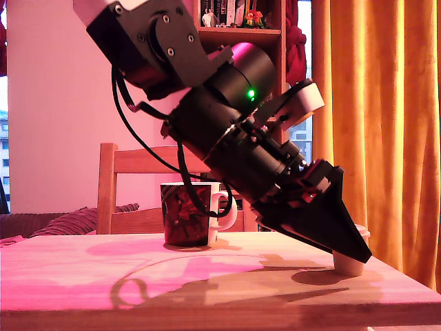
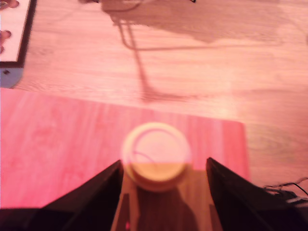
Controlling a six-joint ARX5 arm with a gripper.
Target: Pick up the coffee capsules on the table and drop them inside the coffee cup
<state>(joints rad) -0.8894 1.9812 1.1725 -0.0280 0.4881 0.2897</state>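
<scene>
1 cream coffee capsule [image 2: 155, 155] sits between the 2 black fingers of the gripper [image 2: 162, 166], and only the wrist view shows this clearly. There the jaws stand wide apart, with a visible gap only on the right side of the capsule, so nothing is gripped. The capsule appears as a round, smooth, pale rim seen from above, slightly blurred, resting on the table [image 2: 57, 139], whose pale wood shows fine straight plank grain under pink light. Past the table's edge, a wooden floor lies beyond the fingertips.

The exterior view shows what the wrist view cannot: the lower part of the arm, black and boxy with a small green light, slanting steeply down so that the gripper [image 1: 355, 252] tapers to a wedge right at the capsule [image 1: 349, 262]. From here only the capsule's lower tapered body and a bit of rim show, just behind the tip; the jaw opening is hidden.

Behind the arm, well away from the fingertips, stands the coffee cup [image 1: 189, 214], a glossy cylinder with a dark red-and-black print and a white handle. A wooden chair [image 1: 124, 186] stands behind it, and orange curtains [image 1: 375, 117] hang in folds behind the gripper.
</scene>
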